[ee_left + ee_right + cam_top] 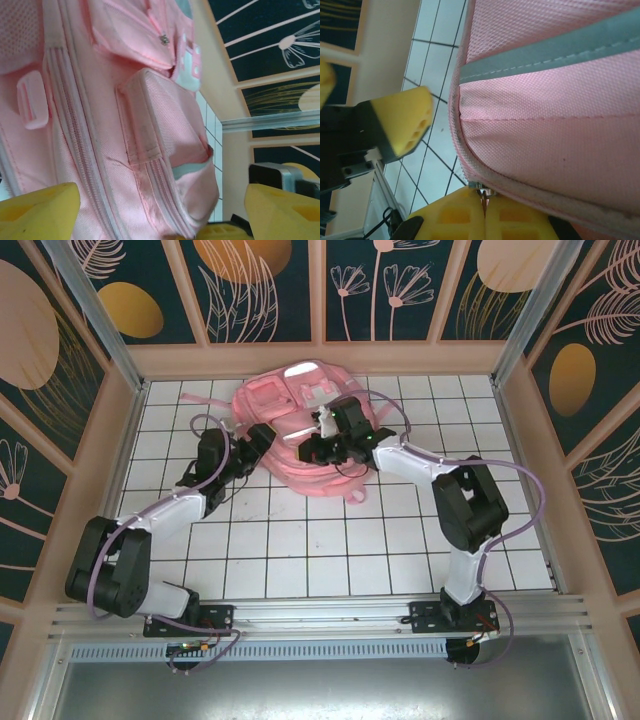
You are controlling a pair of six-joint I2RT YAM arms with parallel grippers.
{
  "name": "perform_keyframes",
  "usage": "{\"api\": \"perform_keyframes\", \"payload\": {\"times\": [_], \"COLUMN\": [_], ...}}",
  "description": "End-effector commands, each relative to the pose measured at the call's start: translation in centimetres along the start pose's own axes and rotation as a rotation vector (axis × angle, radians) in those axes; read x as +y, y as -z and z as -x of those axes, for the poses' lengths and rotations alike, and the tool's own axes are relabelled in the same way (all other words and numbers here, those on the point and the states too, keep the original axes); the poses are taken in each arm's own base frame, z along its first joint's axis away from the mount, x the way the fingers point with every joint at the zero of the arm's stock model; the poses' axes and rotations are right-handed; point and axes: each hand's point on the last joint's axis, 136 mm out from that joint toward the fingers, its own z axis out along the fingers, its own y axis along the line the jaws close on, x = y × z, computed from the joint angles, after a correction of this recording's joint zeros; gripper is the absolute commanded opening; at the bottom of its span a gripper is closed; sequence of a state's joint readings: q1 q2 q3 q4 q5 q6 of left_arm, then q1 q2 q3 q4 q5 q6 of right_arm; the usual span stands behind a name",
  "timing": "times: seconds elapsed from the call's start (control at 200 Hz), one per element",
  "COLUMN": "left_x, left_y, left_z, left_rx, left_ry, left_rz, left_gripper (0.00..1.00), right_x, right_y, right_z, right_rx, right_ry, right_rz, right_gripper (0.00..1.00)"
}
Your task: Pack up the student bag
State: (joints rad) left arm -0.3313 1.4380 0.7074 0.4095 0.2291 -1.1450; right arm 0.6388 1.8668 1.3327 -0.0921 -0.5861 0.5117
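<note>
At the near edge we see an aluminium rail (320, 615) carrying both arm bases. Beyond it lies the white tiled table (330, 560), fenced by a pale wooden frame (320, 358). The student bag (272, 400) lies flat at the far middle of the table, near the back wall. Our left gripper (160, 222) stands at its left side, yellow fingers (40, 212) spread wide and gripping nothing, the bag's pink fabric just ahead. Our right gripper (483, 217) is pinched closed on the zipper pull (481, 192) at the bag's seam, below a grey reflective strip (545, 55). We cannot tell what the bag or its front pockets (165, 115) contain. Farthest back stand dark teal floral panels (260, 290).
</note>
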Motion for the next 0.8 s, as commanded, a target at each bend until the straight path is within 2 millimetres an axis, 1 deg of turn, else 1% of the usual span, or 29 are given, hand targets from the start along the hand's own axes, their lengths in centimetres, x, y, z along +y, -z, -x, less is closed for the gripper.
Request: {"api": "perform_keyframes", "payload": {"times": [0.0,0.09,0.145,0.175,0.24,0.27,0.295,0.32,0.34,0.345,0.405,0.47,0.54,0.585,0.655,0.715,0.735,0.755,0.795], "left_x": [0.7,1.4,1.9,2.2,2.2,2.2,2.2,2.1,2.0,2.0,1.7,1.7,1.7,1.8,1.8,2.0,2.0,2.1,2.1], "left_y": [-1.4,-2.7,-3.6,-4.0,-4.7,-5.0,-5.1,-5.3,-5.3,-5.3,-5.1,-4.6,-4.0,-3.7,-3.4,-3.2,-3.2,-3.1,-3.0], "left_z": [-1.1,-1.4,-1.6,-1.7,-1.8,-1.8,-1.8,-1.7,-1.7,-1.6,-1.2,-0.5,0.1,0.3,0.5,0.5,0.4,0.4,0.3], "left_rx": [0.041,0.052,0.064,0.07,0.077,0.077,0.079,0.079,0.079,0.079,0.063,0.031,0.004,-0.004,-0.004,0.003,0.005,0.007,0.01], "left_ry": [0.04,0.026,0.022,0.027,0.024,0.019,0.013,0.004,-0.007,-0.008,-0.038,-0.073,-0.107,-0.122,-0.132,-0.132,-0.131,-0.131,-0.136], "left_rz": [0.005,0.033,0.038,0.045,0.03,0.03,0.029,0.027,0.025,0.026,0.034,0.06,0.086,0.099,0.108,0.112,0.112,0.113,0.114], "left_gripper": [0.83,0.76,0.67,0.6,0.47,0.38,0.28,0.14,0.01,0.0,0.0,0.0,0.0,0.0,0.0,0.0,0.0,0.0,0.0], "right_x": [5.0,5.3,5.4,5.3,5.2,5.0,4.7,4.3,3.8,3.7,1.9,-1.1,-5.2,-7.3,-9.9,-11.6,-11.7,-12.9,-14.2], "right_y": [0.3,0.0,0.0,0.0,0.1,0.1,0.2,0.2,0.2,0.3,0.7,1.6,3.7,5.2,7.6,9.3,9.5,10.5,11.8], "right_z": [0.6,-0.5,-1.3,-1.8,-2.9,-3.3,-3.7,-4.1,-4.4,-4.5,-5.3,-6.1,-6.2,-6.0,-5.2,-4.1,-3.8,-3.0,-1.7], "right_rx": [-0.013,0.008,0.023,0.032,0.049,0.056,0.066,0.074,0.082,0.083,0.107,0.133,0.146,0.15,0.142,0.118,0.111,0.088,0.051], "right_ry": [0.103,0.114,0.12,0.123,0.13,0.132,0.133,0.13,0.127,0.127,0.138,0.166,0.191,0.193,0.174,0.146,0.15,0.129,0.124], "right_rz": [0.147,0.144,0.141,0.136,0.12,0.108,0.096,0.078,0.06,0.055,-0.037,-0.198,-0.418,-0.516,-0.602,-0.634,-0.643,-0.673,-0.725], "right_gripper": [0.0,0.0,0.0,0.0,0.0,0.0,0.0,0.0,0.0,0.0,0.0,0.0,0.0,0.0,0.0,0.0,0.0,0.0,0.0]}}
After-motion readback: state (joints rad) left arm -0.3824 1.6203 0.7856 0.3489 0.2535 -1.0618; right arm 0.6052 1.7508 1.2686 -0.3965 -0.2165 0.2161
